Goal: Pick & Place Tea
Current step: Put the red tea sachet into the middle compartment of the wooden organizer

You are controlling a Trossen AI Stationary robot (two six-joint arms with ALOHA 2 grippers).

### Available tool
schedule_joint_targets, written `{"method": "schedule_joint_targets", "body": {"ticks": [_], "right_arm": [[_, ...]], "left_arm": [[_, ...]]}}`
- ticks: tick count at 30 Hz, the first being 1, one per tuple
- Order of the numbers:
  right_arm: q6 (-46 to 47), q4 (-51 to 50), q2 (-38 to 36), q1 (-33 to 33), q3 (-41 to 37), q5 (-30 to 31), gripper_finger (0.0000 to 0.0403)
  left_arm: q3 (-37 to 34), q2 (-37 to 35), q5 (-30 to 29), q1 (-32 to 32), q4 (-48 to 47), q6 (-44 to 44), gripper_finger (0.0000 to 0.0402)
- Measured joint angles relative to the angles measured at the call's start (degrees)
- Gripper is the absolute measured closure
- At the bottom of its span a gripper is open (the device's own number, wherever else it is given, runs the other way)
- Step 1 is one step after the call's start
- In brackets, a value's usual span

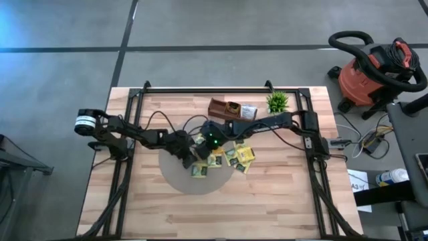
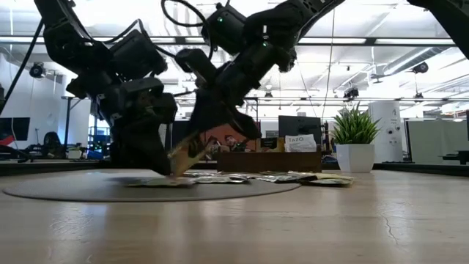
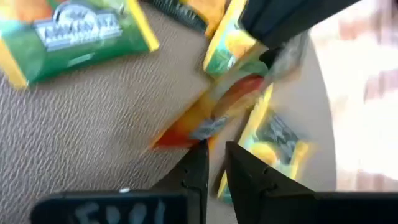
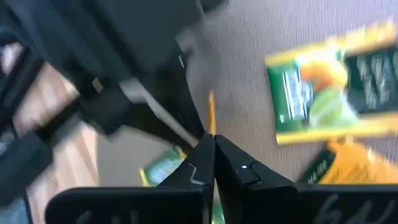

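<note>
Right gripper point(image 4: 213, 144) is clamped on an orange sachet point(image 4: 211, 112) edge; left gripper point(image 3: 214, 158), at its nine o'clock, has yet to close on the same sachet.

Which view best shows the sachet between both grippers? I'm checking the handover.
The left wrist view: the orange-red sachet lies broadside between the left gripper and the right gripper's fingers. The right wrist view shows only its edge, the low view a tilted sliver, and the high view hides it under the arms.
</note>
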Motion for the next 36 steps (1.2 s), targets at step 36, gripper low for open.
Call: {"method": "schedule_joint_targets", "body": {"ticks": [36], "right_arm": [[-43.9, -44.9, 0.0, -3.4, 26.0, 0.2, 0.0394]], "left_arm": [[1.4, -7.2, -8.4, 0.0, 1.5, -0.2, 0.0351]]}}
